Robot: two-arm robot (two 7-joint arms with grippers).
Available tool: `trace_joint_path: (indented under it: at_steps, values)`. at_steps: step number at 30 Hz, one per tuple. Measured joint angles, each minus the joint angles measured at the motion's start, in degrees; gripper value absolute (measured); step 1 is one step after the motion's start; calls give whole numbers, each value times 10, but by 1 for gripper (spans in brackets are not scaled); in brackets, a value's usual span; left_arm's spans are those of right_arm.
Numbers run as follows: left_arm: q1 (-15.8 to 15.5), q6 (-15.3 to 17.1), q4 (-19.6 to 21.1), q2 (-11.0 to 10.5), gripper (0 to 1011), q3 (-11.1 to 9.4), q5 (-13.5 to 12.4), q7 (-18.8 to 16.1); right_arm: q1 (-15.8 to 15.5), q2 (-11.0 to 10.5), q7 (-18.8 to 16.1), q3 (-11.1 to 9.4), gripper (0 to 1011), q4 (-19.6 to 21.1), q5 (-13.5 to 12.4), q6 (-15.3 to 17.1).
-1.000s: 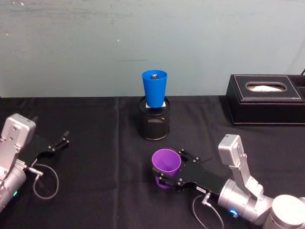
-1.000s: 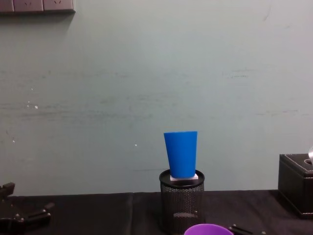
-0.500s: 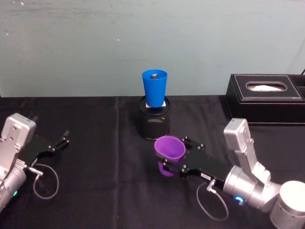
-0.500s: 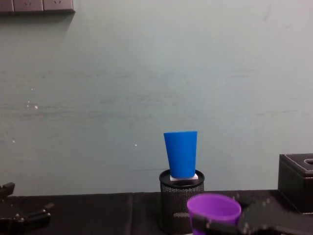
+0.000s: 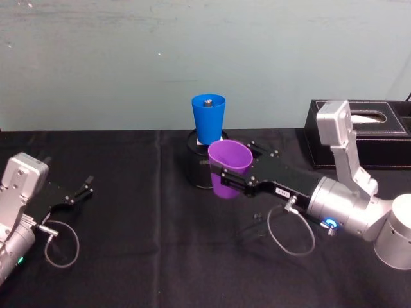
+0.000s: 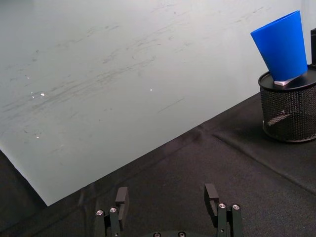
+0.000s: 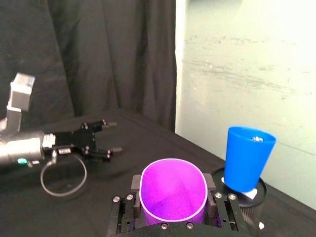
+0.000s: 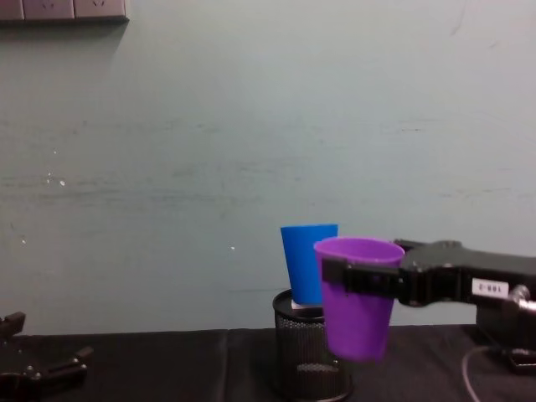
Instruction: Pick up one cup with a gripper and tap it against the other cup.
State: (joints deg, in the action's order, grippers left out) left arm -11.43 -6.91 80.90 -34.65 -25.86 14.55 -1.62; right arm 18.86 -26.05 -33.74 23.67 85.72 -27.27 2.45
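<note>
My left gripper (image 5: 83, 189) rests low on the table (image 5: 141, 244) at the left, fingers spread and empty, out of the way; the blue cup (image 5: 208, 119) stands raised on a mesh pen holder (image 5: 194, 168), so its side is open to a tap; just beside it my right gripper (image 5: 244, 170) clamps the purple cup (image 5: 227, 168) by its wall, upright and lifted, a gap between the cups; the tissue box (image 5: 379, 138) sits far right.

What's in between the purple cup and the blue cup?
Nothing: the right wrist view shows an open gap between the purple cup, in the right gripper, and the blue cup. The left gripper rests far off, open.
</note>
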Motion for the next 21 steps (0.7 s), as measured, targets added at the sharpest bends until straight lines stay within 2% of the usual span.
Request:
trace_joint_path:
  at_steps: [8,21]
  values:
    - [0,0,0,0,1000,0,0,0,15,-4,2,10,726,16,-25,29]
    - [0,0,0,0,1000,0,0,0,19,-20,13,36,726,31,-29,38]
